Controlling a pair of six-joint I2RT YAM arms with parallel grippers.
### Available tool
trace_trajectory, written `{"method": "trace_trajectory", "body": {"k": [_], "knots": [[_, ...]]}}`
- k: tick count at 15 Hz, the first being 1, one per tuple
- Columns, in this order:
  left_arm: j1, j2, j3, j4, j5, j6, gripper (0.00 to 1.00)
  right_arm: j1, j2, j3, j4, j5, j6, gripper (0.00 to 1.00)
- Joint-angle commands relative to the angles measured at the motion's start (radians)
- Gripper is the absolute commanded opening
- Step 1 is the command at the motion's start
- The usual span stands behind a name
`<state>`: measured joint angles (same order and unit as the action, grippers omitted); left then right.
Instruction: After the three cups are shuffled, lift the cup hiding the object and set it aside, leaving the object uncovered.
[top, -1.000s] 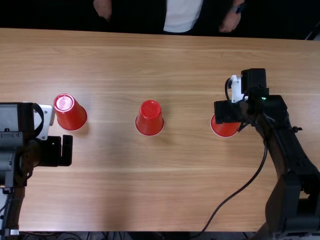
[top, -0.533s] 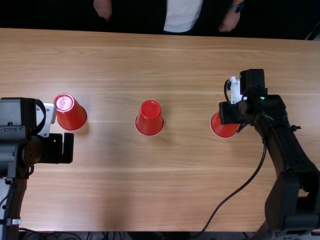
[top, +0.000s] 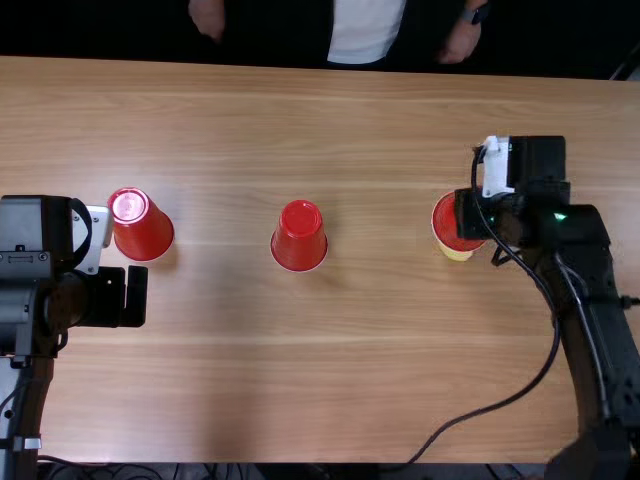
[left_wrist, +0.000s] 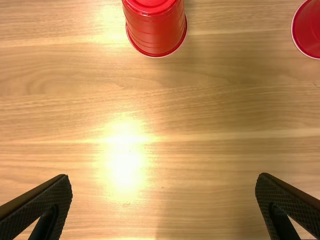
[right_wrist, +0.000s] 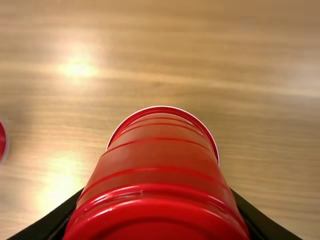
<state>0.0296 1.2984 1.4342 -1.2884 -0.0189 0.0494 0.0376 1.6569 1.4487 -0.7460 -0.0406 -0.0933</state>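
Moved since 1 s ago: right gripper (top: 472, 222) has come up with the right cup (top: 450, 215). A small yellowish object (top: 456, 252) now peeks out at the cup's near edge. The other 2 cups haven't budged.
Top view, right side: right cup is clamped between the 2 fingers and looks to be off the wood. The object sits on the table (top: 330, 120), partly under the cup's outline from this angle.
Top view, the rest: middle cup (top: 299, 236) and left cup (top: 140, 225) stand upside down, well apart. Left gripper (top: 125, 297) is parked just near-side of the left cup, not touching it.
Left wrist view: fingers are spread wide with nothing but bare wood between them. 1 upside-down cup straight ahead is probably the left one, and a sliver of a second is likely the middle one.
Right wrist view: red cup wall is pinched from both sides by the black fingers, base toward the camera, rim pointing away. The object is hidden behind the cup here.
Step in hand: I'd say the lift is basically done and the set-aside hasn't started.
Next move: probably carry the cup sideways onto open wood, well clear of the object and the middle cup, keeping the rim high enough not to knock the object. Then lower it and open up.
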Motion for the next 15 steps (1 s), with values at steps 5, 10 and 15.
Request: {"method": "trace_trajectory", "body": {"k": [5,10,15], "knots": [[-0.003,-0.004,0.006,0.000,0.002,0.010,1.00,-0.163,-0.138,-0.022,0.001,0.007,0.005,0.00],[-0.008,-0.001,0.011,0.000,0.010,0.010,1.00,-0.295,-0.178,-0.195,0.018,0.006,0.007,0.01],[-0.007,-0.004,0.011,-0.004,0.008,0.008,1.00,-0.386,-0.163,-0.304,0.018,0.002,-0.010,0.03]]}}
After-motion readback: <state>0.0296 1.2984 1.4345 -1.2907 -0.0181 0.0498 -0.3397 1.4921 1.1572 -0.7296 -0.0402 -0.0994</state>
